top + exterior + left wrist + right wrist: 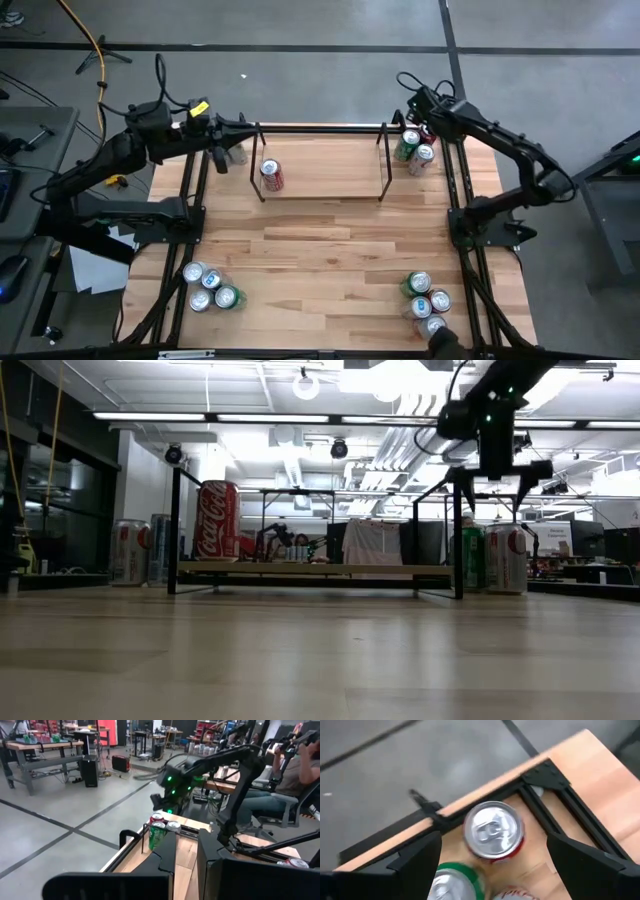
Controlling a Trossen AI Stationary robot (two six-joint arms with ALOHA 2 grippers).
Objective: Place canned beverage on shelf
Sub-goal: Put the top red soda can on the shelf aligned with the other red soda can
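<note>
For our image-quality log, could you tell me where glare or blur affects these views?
Low view: ceiling lights blow out above the shelf, and the near table is soft. Right wrist view: the red can is motion-blurred between the right hand's open fingers. High view: evenly lit.

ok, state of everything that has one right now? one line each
Left end effector: shut, empty, by the shelf's left end.
Right end effector: open, above the far-right can cluster, holding nothing.
Red-rimmed can: upright, between the open fingers, not gripped.
Shelf: holds one can.
Red cola can: upright on the shelf's left end.
Near-left cans: upright.
Near-right cans: upright.
</note>
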